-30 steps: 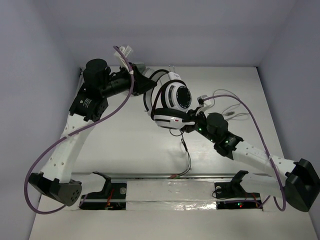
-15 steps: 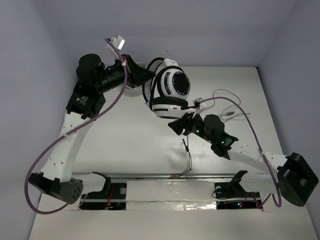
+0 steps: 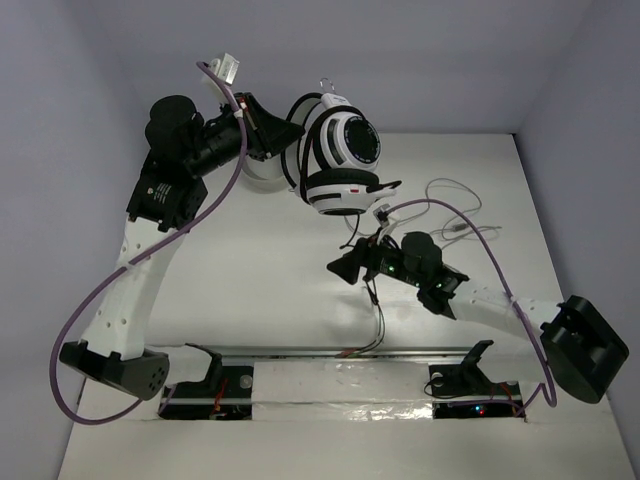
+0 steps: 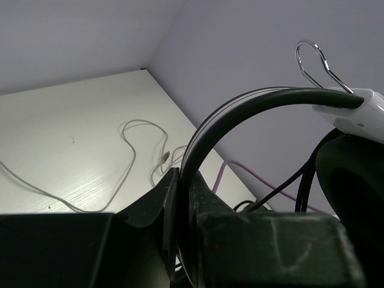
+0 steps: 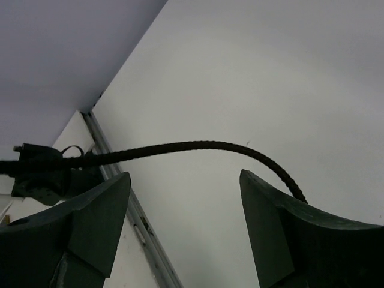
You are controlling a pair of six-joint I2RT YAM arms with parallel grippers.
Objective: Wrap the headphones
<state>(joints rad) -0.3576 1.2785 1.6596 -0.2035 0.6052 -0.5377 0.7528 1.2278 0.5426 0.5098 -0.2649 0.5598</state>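
Observation:
My left gripper [image 3: 285,140] is shut on the black headband [image 4: 240,111] of the headphones [image 3: 340,165] and holds them up in the air at the back of the table. The white earcups with black pads hang to its right. The thin black cable [image 3: 376,305] drops from the headphones to the table and runs to the front rail. My right gripper [image 3: 345,268] is open, below the headphones and beside the cable. In the right wrist view the cable [image 5: 198,146] arcs past the open fingertips [image 5: 114,192] without touching them.
A thin light grey cable [image 3: 455,215] lies loose at the back right of the table; it also shows in the left wrist view [image 4: 129,150]. A metal rail [image 3: 330,352] runs along the front edge. Purple arm cables loop beside both arms.
My left gripper has lifted the headphones up and back. My right gripper has moved away from the earcup, down and toward the front left, and now stands open by the cable.

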